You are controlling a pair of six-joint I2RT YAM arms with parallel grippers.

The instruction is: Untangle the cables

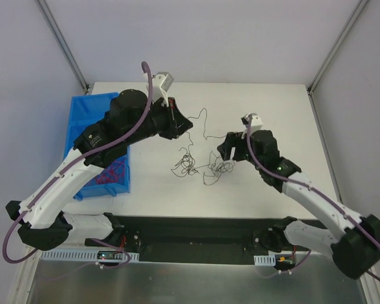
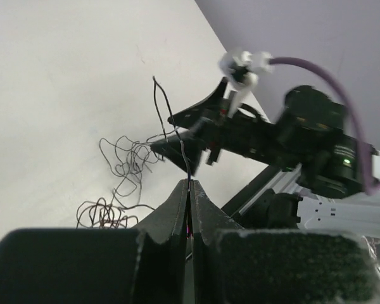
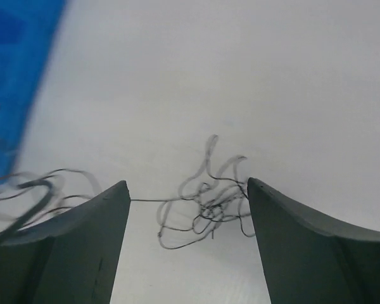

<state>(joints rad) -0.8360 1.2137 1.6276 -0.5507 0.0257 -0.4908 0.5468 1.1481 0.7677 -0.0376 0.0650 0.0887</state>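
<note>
**Task status.** The cables [image 1: 199, 161] lie on the table [image 1: 278, 107] about midway between its left and right edges, somewhat nearer the near edge than the far one. In the overhead view they form two loose clumps side by side, joined by crossing loops. One long strand [image 2: 187, 168] runs out of the heap toward the far edge.

The left gripper [image 2: 189, 185] has its jaws pressed together on that strand. Its wrist view shows the thin dark wire pinched at the fingertips, rising clear of the surface, with the rest of the heap lying below on the table.

The right gripper [image 3: 187, 183] is well above the table near the right-hand clump, jaws spread wide and holding nothing. One knot of fine loops is seen between the fingers, and a single wire runs across toward the left finger.

**Assessment.** The work appears to be at an early stage. One strand is partly drawn out, but both clumps are knotted and linked, and no wire lies fully separate. The separating and laying apart has not yet been done.

**Surface and room.** The table is plain white, matt and flat. A blue bin [image 1: 76, 120] stands at its left edge, largely hidden under the left arm, and holds red and dark items that are too small to identify. Pale walls enclose the table, with metal frame posts [image 1: 66, 47] rising at the two far corners.
</note>
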